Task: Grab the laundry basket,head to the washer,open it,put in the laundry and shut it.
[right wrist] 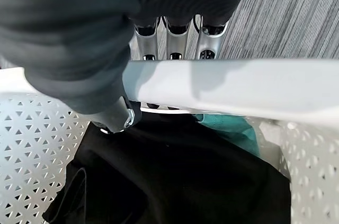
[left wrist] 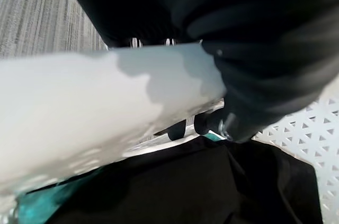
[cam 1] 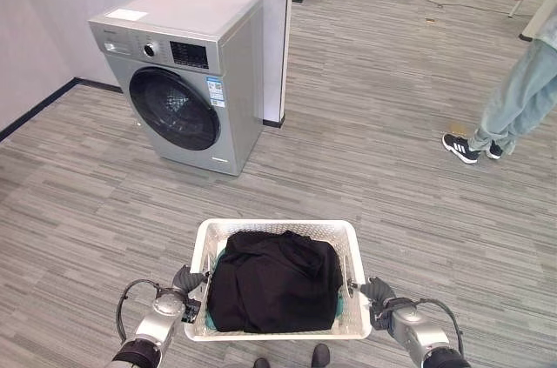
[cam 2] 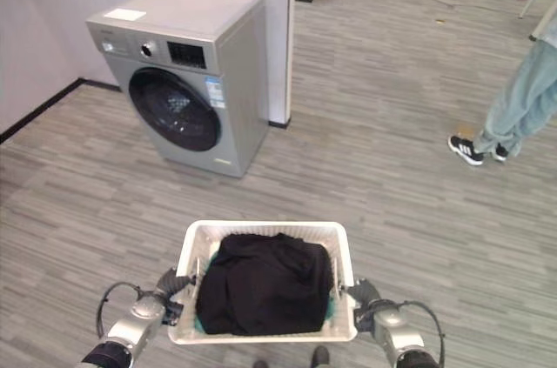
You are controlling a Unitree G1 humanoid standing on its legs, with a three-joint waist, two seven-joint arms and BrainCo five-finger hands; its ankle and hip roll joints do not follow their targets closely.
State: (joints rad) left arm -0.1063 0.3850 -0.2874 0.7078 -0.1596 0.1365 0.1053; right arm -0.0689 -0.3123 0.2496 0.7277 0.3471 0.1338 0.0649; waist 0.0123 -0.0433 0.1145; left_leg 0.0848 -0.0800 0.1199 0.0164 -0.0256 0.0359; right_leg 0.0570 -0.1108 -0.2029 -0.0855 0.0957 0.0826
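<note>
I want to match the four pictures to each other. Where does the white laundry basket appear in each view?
Left eye view: laundry basket low in the middle, black laundry inside.
Right eye view: low in the middle.
Left wrist view: its white rim runs across the picture, left hand curled round it.
Right wrist view: the rim runs across, right hand curled round it.
Shared landmark: the black laundry.

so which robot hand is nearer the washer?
Left. The left robot hand grips the laundry basket rim on the side toward the washer, which stands ahead-left; the right robot hand grips the opposite rim, farther off.
</note>
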